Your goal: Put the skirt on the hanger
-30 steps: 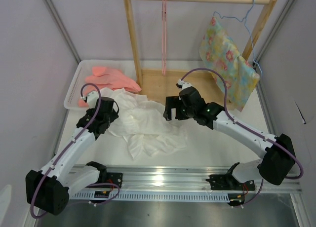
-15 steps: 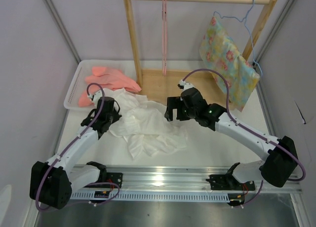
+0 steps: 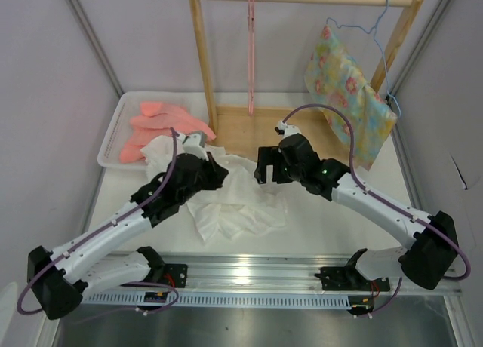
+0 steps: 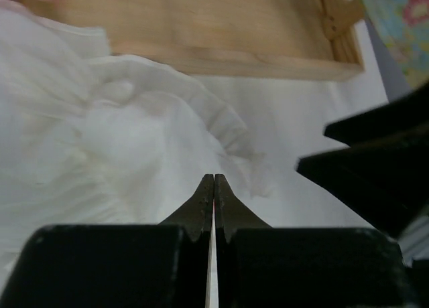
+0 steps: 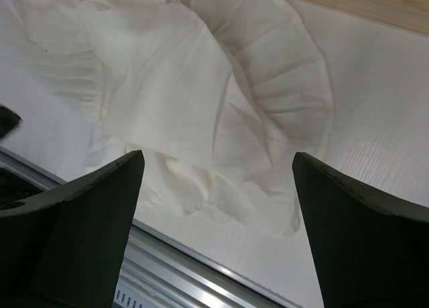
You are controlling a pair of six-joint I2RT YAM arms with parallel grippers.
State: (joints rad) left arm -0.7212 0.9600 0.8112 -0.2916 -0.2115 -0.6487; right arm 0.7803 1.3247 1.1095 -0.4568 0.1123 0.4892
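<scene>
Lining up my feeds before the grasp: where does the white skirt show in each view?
Top external: skirt at picture centre, slightly low.
Left wrist: skirt fills the left half.
Right wrist: skirt spans the upper middle.
Shared landmark: wooden rack base, just beyond the skirt in all three.

The left hand (image 3: 217,173) swings in from the left edge of the skirt (image 3: 241,207) to hang over its upper middle, now close to the right hand (image 3: 264,168). The left arm, bent a second ago, stretches long across the table (image 3: 339,226). White cloth beside the tray (image 3: 109,139), earlier under the arm, lies uncovered. The right hand stays almost still.
</scene>
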